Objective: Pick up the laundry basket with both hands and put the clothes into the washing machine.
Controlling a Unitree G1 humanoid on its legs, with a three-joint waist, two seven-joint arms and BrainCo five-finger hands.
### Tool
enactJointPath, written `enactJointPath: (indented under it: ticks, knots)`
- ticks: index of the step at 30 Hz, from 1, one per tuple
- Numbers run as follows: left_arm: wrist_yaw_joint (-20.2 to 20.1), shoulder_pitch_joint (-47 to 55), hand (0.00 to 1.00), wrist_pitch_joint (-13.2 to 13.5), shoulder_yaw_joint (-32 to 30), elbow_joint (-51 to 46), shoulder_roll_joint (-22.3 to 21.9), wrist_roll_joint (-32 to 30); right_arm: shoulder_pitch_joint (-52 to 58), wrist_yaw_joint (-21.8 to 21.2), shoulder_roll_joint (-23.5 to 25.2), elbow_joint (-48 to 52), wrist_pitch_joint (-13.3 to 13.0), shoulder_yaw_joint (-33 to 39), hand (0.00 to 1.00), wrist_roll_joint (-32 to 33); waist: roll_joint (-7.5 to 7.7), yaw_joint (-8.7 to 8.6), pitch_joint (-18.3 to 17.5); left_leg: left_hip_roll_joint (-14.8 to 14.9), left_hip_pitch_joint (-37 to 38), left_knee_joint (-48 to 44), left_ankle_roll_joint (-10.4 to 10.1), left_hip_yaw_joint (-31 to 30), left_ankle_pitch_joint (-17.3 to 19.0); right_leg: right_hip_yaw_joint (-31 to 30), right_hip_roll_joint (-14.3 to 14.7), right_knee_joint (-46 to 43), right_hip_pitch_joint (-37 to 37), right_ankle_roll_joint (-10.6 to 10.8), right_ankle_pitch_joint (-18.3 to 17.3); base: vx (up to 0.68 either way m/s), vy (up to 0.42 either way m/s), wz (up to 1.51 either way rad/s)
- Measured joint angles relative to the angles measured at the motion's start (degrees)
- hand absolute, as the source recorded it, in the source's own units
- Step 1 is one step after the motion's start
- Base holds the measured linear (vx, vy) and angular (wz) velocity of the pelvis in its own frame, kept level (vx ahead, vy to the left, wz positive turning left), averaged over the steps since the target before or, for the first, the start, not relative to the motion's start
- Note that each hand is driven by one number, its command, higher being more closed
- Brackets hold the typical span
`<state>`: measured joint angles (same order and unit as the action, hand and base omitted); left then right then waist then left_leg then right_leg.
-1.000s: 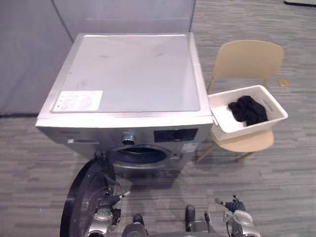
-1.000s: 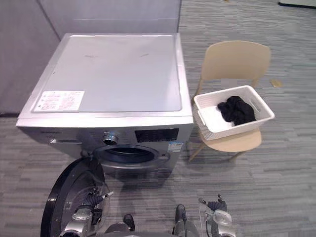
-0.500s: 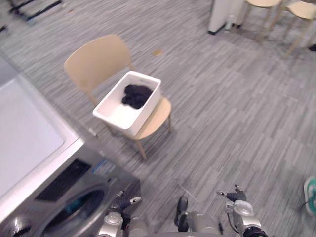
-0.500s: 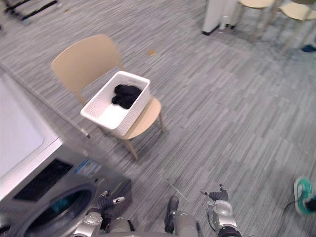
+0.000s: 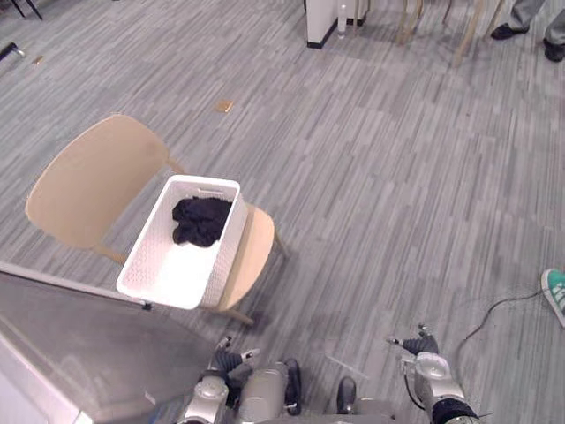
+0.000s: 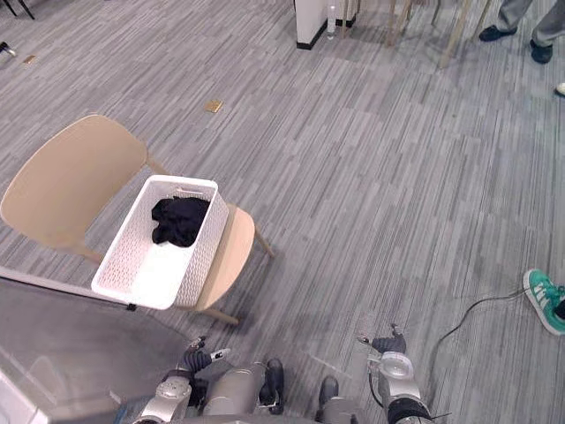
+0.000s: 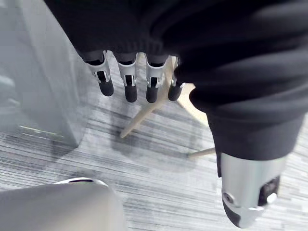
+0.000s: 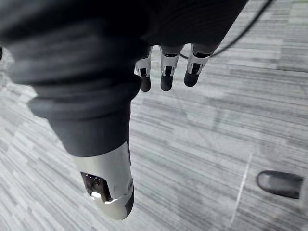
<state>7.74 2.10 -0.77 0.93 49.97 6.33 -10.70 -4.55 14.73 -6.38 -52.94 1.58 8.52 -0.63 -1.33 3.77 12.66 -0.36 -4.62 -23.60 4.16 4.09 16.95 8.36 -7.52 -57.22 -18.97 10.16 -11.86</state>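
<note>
A white laundry basket (image 5: pixel 181 243) stands on the seat of a beige chair (image 5: pixel 88 181), with a black garment (image 5: pixel 199 221) bunched at its far end. A corner of the grey washing machine (image 5: pixel 62 344) shows at the lower left, below the chair. My left hand (image 5: pixel 222 360) hangs low near the machine's corner, open and holding nothing; its straight fingers (image 7: pixel 130 84) point at the floor by the chair's legs (image 7: pixel 144 113). My right hand (image 5: pixel 420 344) hangs low over bare floor, well right of the basket, its fingers (image 8: pixel 166 77) straight and holding nothing.
Grey plank floor stretches to the right of the chair. A teal shoe (image 5: pixel 554 293) is at the right edge and a person's dark shoes (image 5: pixel 508 31) at the top right. A white post (image 5: pixel 322 22) stands at the top. A small tan scrap (image 5: pixel 225 107) lies beyond the chair.
The camera has swung right: the washing machine has slid almost out at the lower left, and the chair with the basket now sits at the left. Both hands stay low and open.
</note>
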Motion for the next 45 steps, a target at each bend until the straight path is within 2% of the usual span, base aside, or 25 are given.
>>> enactJointPath:
  ticks: [2,3,4,5,6,7,8,9,11,13,14,15,16,17,20,25,28,29,31,32,33,35,36,40,45]
  knots:
    - [0.13,0.17,0.0,-0.09,0.02,-0.05,-0.04,0.01,-0.16,0.01,-0.25,0.49,-0.05,0.0,0.0,-0.03,-0.55,0.0,0.34,0.09,4.85,1.58,0.04,-3.24,0.02,3.75,-2.46,1.4,-1.53,-4.56,-2.34,0.49,0.002,0.85]
    - [0.16,-0.07,0.0,-0.11,-0.29,0.01,-0.23,0.0,-0.2,-0.07,-0.31,0.48,-0.21,-0.03,0.0,-0.02,-1.17,0.0,0.73,0.44,7.28,2.51,0.02,-4.94,0.02,5.6,-2.41,7.72,-2.06,-6.33,-3.32,0.52,-0.035,0.7]
    - [0.17,-0.1,0.0,-0.1,-0.72,0.02,-0.32,0.01,-0.52,-0.15,-0.33,0.56,-0.27,-0.03,0.0,-0.02,-1.6,0.01,0.94,0.75,8.04,2.81,0.0,-5.85,0.02,5.81,-2.04,11.34,-2.57,-6.65,-3.46,0.52,-0.086,0.65]
    - [0.2,-0.75,0.0,-0.13,-1.22,0.19,-0.62,0.0,-1.21,-0.23,-0.73,0.97,-0.49,-0.04,0.0,0.03,-1.98,-0.13,0.95,2.42,9.0,2.79,-1.8,-7.47,0.98,4.01,0.64,21.39,-3.91,-6.92,-2.13,0.5,-0.137,0.76]
    - [0.14,-1.09,0.0,-0.07,-1.13,0.31,-0.39,-0.01,-1.11,-0.19,-0.84,1.72,-0.59,0.01,0.0,0.05,-1.83,-0.28,0.92,3.0,9.27,2.62,-4.01,-9.24,1.84,0.19,3.27,33.79,-4.3,-6.73,3.71,0.5,-0.164,0.9]
    - [0.15,-1.15,0.0,0.0,-1.18,0.37,-0.17,-0.04,-0.67,-0.13,-0.76,1.94,-0.64,0.05,0.0,0.07,-1.14,-0.48,0.65,2.86,9.41,2.43,-5.28,-10.12,2.6,-2.49,3.69,41.32,-3.66,-6.84,9.01,0.6,-0.268,1.1]
    - [0.24,-1.7,0.0,-0.05,-1.55,1.47,-0.91,-0.1,-0.46,-0.15,-1.42,1.62,-0.52,0.28,0.0,0.05,-2.37,-1.24,1.22,3.69,9.92,1.42,-7.72,-12.79,4.28,-4.14,4.3,44.27,-2.12,-6.66,18.91,0.57,-0.241,0.94]
    - [0.1,-1.63,0.0,0.2,-1.55,1.91,-2.33,-0.13,-1.56,0.09,-1.65,1.79,-0.36,1.41,0.0,0.09,-3.17,-1.33,1.19,5.06,8.9,0.39,-9.76,-13.59,2.69,-3.43,4.55,42.34,-2.36,-7.97,16.88,0.47,-0.198,0.84]
    - [0.09,-1.96,0.0,0.17,-1.64,2.49,-4.22,-0.13,-1.22,0.09,-1.93,3.03,-0.48,2.44,0.0,0.09,-2.67,-1.53,1.49,5.49,7.41,-0.72,-11.05,-14.03,2.43,0.3,1.9,38.56,-0.58,-8.96,12.69,0.38,-0.15,1.21]
    - [0.09,-2.25,0.0,0.53,-1.63,2.32,-5.39,-0.07,1.02,0.18,-1.57,4.78,-0.59,2.46,0.0,0.13,-2.15,-1.6,1.89,6.58,1.67,-7.61,-11.14,-12.34,2.38,5.2,-0.79,38.84,5.21,-9.33,10.79,0.34,-0.107,1.99]
    - [0.14,-2.3,0.0,1.08,-1.63,1.79,-5.35,0.0,1.69,0.19,-1.07,5.32,-1.18,1.97,0.0,0.16,-0.78,-1.37,2.19,7.72,-3.21,-9.99,-10.9,-7.92,2.02,8.19,-2.43,39.48,8.91,-8.42,9.95,0.21,0.003,2.03]
    - [0.11,-1.87,0.0,1.11,-1.29,0.9,-5.12,0.09,1.4,0.14,-0.95,5.46,-1.31,1.72,0.0,0.24,-1.2,-1.18,1.75,9.22,-6.95,-6.82,-9.94,-1.46,-0.81,11.11,-3.44,39.46,11.26,-7.3,9.2,0.19,0.022,1.89]
    - [0.15,-1.78,0.0,1.12,-0.86,0.59,-5.13,0.33,1.2,0.16,-1.56,5.71,-1.47,1.75,0.0,0.32,-1.95,-1.23,1.29,9.87,-8.54,-4.15,-8.33,1.72,-7.37,12.63,-3.19,39.47,12.16,-6.56,8.65,0.18,0.047,1.57]
    - [0.18,-1.66,0.0,1.14,-0.18,0.42,-4.45,1.11,0.59,0.11,-1.43,5.37,-1.56,1.73,0.0,0.43,-0.88,-0.75,0.66,9.98,-9.02,-3.79,-7.32,6.51,-7.08,14.29,-4.02,40.32,13.78,-4.8,6.68,0.15,0.047,1.16]
    - [0.34,-1.76,0.0,1.02,1.01,0.14,-2.7,1.5,-1.0,0.12,-0.89,4.79,-1.76,3.57,0.0,0.6,0.44,0.24,0.03,6.03,-8.85,3.35,-4.42,10.75,-10.23,20.87,-7.1,44.52,17.29,-3.69,6.23,0.14,0.089,1.38]
    - [1.12,-0.86,0.0,1.05,1.17,0.39,-1.1,1.66,-1.22,0.05,-0.72,3.75,-1.38,5.02,0.0,0.44,0.49,0.21,0.02,2.39,-5.29,10.19,-3.84,8.33,-13.16,26.21,-8.95,44.7,22.0,-3.19,6.6,0.07,0.046,0.8]
    - [1.07,-0.86,0.0,1.15,0.78,1.82,-1.03,1.61,-2.29,0.1,-1.31,3.72,-1.14,5.0,0.0,-0.31,0.56,-0.31,0.02,1.36,-3.06,12.95,-3.51,8.27,-12.91,24.08,-12.67,32.44,17.67,-3.14,6.53,0.02,0.081,0.16]
    - [1.07,-0.8,0.0,1.14,0.82,1.77,-0.42,1.58,-2.26,0.11,-1.35,3.74,-1.07,4.63,0.0,-0.86,1.49,-0.74,0.18,0.62,-1.8,14.15,-2.54,7.02,-12.48,18.75,-14.95,23.12,13.55,-3.85,6.82,0.03,0.052,0.4]
    - [1.11,-0.6,0.0,0.99,0.83,1.89,1.28,1.52,-2.22,0.14,-0.91,4.1,-0.99,3.71,0.0,-1.97,2.74,-2.03,0.3,0.05,-1.15,14.27,-1.93,5.15,-12.52,8.47,-12.49,18.32,9.52,-4.65,1.9,0.03,-0.032,0.57]
    - [1.16,-0.35,0.0,1.0,0.73,1.9,1.37,1.52,-2.24,0.22,-1.16,5.69,-0.99,2.99,0.0,-2.4,3.03,-2.6,0.23,0.26,-0.87,14.67,-1.81,3.62,-12.44,3.54,-9.15,20.52,8.45,-4.5,-0.58,0.03,-0.074,0.57]
    - [1.26,0.05,0.0,1.02,0.67,1.85,1.79,1.52,-2.17,0.28,-1.47,8.48,-1.04,2.28,0.0,-2.91,2.96,-3.02,0.26,0.36,-0.71,14.82,-1.94,2.34,-12.52,-0.46,-5.82,24.61,7.81,-4.48,-1.3,0.03,-0.081,0.55]
    - [1.25,0.2,0.0,1.04,0.68,1.85,2.06,1.51,-1.14,0.63,-2.23,14.03,-1.1,2.02,0.0,-4.69,3.26,-3.16,0.04,-0.27,-1.06,14.19,-2.79,0.66,-12.84,-5.02,-2.65,34.94,8.71,-4.84,0.07,0.05,-0.126,0.77]
    - [1.3,0.07,0.0,1.09,0.68,2.29,1.9,1.47,-0.45,0.86,-3.57,17.56,-1.12,1.7,0.0,-5.87,3.02,-3.34,-0.13,-0.83,-1.87,12.97,-3.53,-1.4,-12.51,-4.48,-2.65,37.33,9.33,-4.44,2.81,0.07,-0.149,0.84]
    - [1.19,1.34,0.0,1.33,0.6,2.26,0.92,1.41,-0.58,-0.02,-7.05,27.88,-1.58,-1.89,0.0,-11.07,0.66,-3.03,-1.93,1.35,-2.38,14.8,-5.07,-3.21,-13.49,-1.51,-0.37,41.33,10.9,-5.51,4.02,0.1,-0.124,0.29]
    - [1.05,1.69,0.0,1.51,0.59,2.31,1.19,0.99,-0.59,-3.84,-10.9,32.13,-3.56,-8.56,0.0,-16.25,1.58,-2.75,-2.84,2.17,-0.12,17.12,-6.08,-5.8,-14.16,1.69,0.79,45.63,15.5,-5.84,4.67,0.09,-0.083,0.27]
